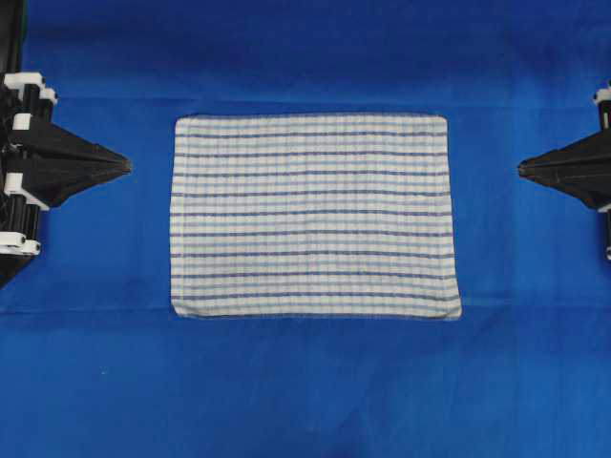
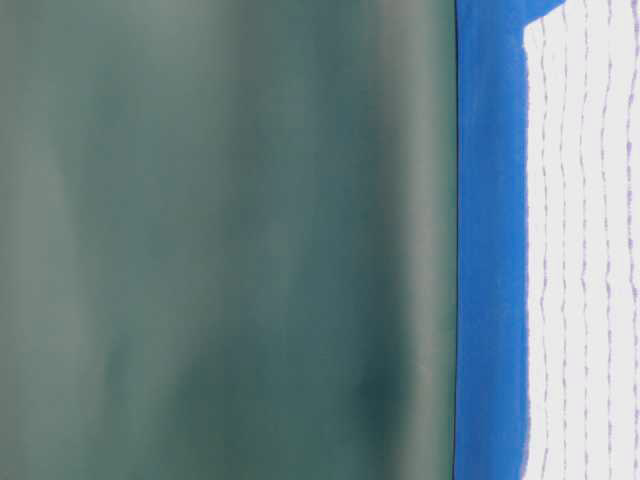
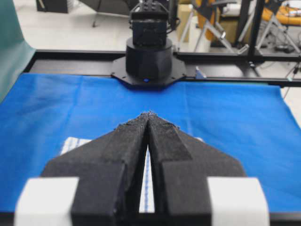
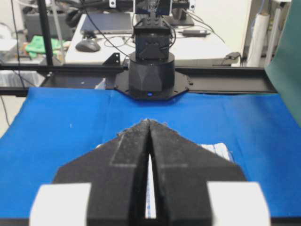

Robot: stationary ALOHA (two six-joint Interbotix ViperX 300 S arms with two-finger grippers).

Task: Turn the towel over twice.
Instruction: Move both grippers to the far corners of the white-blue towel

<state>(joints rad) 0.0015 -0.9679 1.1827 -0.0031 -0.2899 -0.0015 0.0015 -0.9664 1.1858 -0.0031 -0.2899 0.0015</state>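
The towel lies flat and spread out at the centre of the overhead frame, its stripes running across the picture, and neither gripper touches it. Look first at your left gripper, at the left edge of that frame: its black tips are pressed together to a point, holding nothing, and aimed at the towel's left hem from well apart. Your right gripper mirrors it at the right edge, equally closed and empty, facing the right hem. In each wrist view you see the foam-faced tips meeting, left and right, with striped cloth below them and the opposite arm's base in the upper middle. All around the towel spreads the blue cover of the surface.
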